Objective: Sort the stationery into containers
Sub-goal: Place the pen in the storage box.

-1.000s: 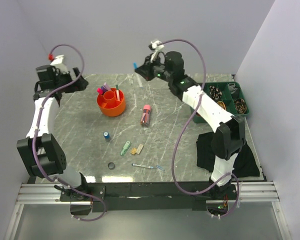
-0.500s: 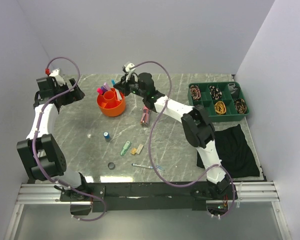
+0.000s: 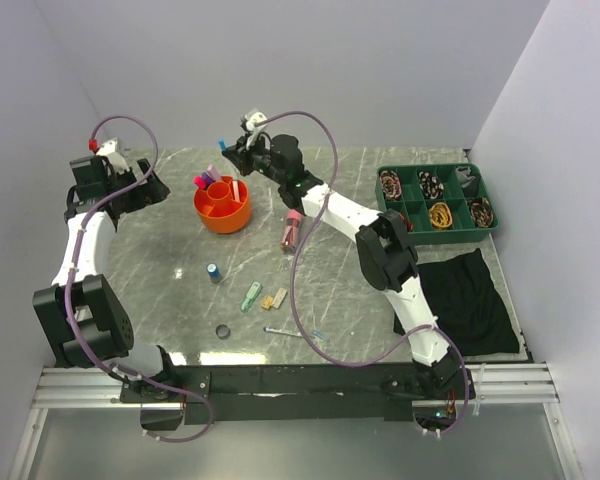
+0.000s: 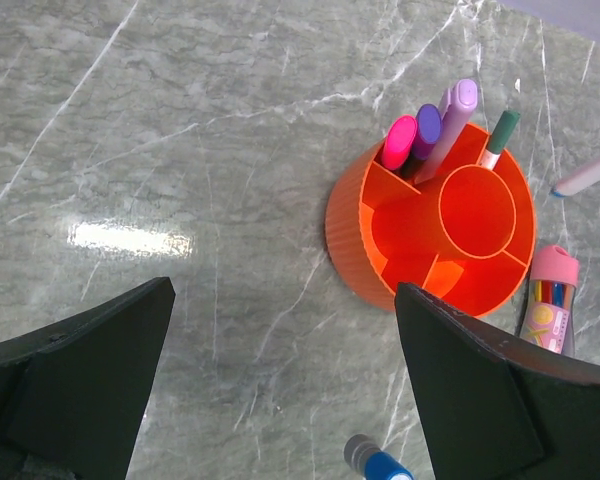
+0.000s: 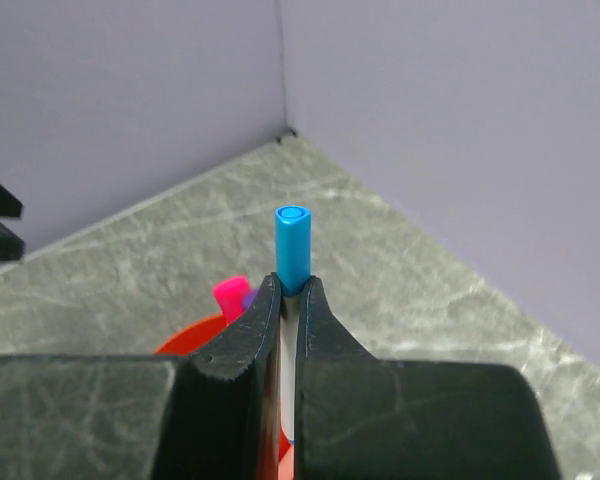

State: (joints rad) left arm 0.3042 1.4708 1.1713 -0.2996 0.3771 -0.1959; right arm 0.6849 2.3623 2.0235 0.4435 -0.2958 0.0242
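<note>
Two tools: right tool [image 5: 291, 292] pinches a blue-capped white pen [image 5: 292, 240] up over the orange pot [image 4: 345, 235], left tool [image 4: 285, 290] hangs wide open beside it. Pink- and purple-capped markers [image 4: 425, 135] sit inside.

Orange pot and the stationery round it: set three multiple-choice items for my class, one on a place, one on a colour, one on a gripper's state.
1. The pink tube lies: A inside the orange pot; B on the table beside it; C in the left gripper.
2. The cap of the pen in the right gripper is: A blue; B yellow; C black.
3. The left gripper is: A shut on the tube; B open, empty; C shut, empty.

Key: 1 B, the top view shows it flat on the table, right of the pot. 2 A, the cap sticks up blue above the fingers. 3 B, its fingers stand wide apart with nothing between.
</note>
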